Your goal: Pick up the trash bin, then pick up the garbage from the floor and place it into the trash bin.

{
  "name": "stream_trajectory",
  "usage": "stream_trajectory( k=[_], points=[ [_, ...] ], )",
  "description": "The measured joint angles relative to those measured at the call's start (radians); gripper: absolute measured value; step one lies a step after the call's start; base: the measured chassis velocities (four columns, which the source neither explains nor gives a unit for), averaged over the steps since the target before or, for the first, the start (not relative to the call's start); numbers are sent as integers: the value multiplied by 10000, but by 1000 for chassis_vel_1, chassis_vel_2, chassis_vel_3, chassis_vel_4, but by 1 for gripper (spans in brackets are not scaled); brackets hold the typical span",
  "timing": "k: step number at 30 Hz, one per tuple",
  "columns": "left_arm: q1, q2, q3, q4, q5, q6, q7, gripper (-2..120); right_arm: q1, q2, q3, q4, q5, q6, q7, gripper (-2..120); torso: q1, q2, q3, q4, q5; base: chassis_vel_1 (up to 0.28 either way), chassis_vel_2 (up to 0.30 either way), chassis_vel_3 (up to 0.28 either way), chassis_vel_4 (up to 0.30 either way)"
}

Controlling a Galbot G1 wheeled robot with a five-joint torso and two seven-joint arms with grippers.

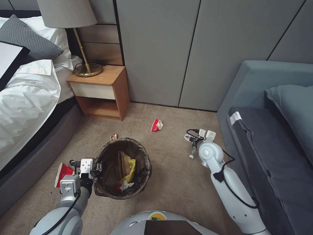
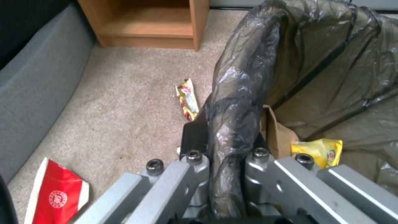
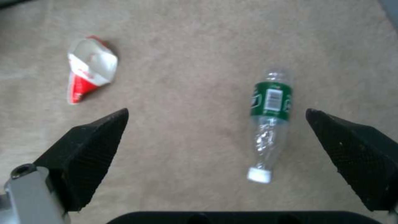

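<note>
Left gripper [image 2: 224, 161] on trash bin [image 1: 143, 156] rim

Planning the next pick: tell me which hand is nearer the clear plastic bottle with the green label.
Right. The right hand hovers open over the bottle; the left hand grips the bin rim, across the carpet.

No wording can be read anywhere. The bottle [image 3: 268, 124] on the floor wears a green label with a white barcode panel, its lettering illegible. The flattened red cup [image 2: 56, 194] carries a round white emblem, its characters unreadable.
</note>
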Motion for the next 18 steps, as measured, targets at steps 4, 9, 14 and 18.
stream_trajectory(
  k=[4, 9, 14, 18],
  points=[
    [-57, 10, -20, 0, -56, 0, 0, 5, 248, -192, -313, -531, -332, 68, -128, 100, 0, 0, 0, -3, 0, 0, 0, 0, 0],
    [-76, 33, -27, 0, -94, 0, 14, 5, 624, -103, -732, -1225, -524, 81, -105, 100, 0, 0, 0, 0, 0, 0, 0, 0, 0],
    [-108, 63, -38, 0, -131, 0, 23, 5, 962, 230, -1034, -1991, -899, 84, -32, 100, 0, 0, 0, 0, 0, 0, 0, 0, 0],
    [-116, 78, -70, 0, -172, 0, 27, 5, 1214, 486, -1140, -2649, -1159, 148, -11, 100, 0, 0, 0, -1, -1, 0, 0, 0, 0]
  ],
)
